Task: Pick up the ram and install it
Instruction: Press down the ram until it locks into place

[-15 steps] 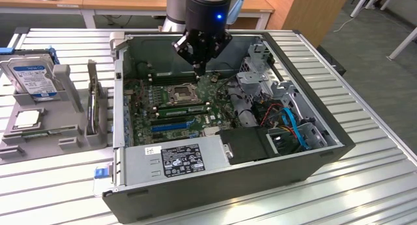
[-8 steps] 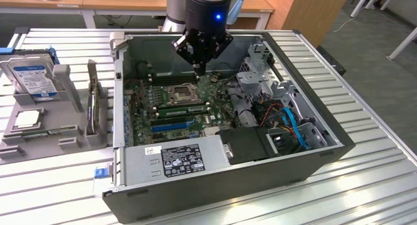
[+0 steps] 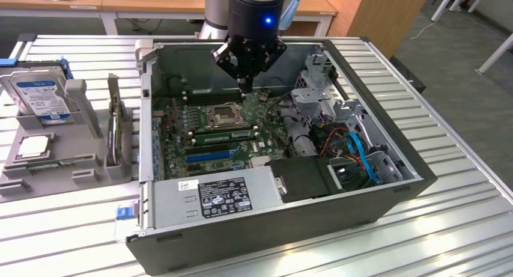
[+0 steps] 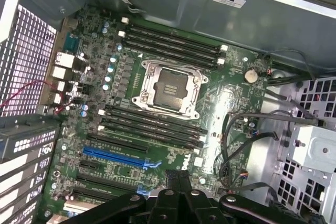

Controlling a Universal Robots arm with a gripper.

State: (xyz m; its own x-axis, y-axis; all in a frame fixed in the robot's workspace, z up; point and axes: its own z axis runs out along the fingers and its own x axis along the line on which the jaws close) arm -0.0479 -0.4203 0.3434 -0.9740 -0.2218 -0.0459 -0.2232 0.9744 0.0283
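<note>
Labels on power supply (image 3: 220,196), hard drive (image 3: 44,97): unreadable.

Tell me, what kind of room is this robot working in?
Probably a robotics lab or workshop. An open black computer case lies on a ribbed metal table, spare parts like a silver hard drive sit in a grey holder, and wooden desks stand behind.

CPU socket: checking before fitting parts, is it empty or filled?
Empty: the CPU socket shows bare contacts inside its metal frame, no chip.
</note>
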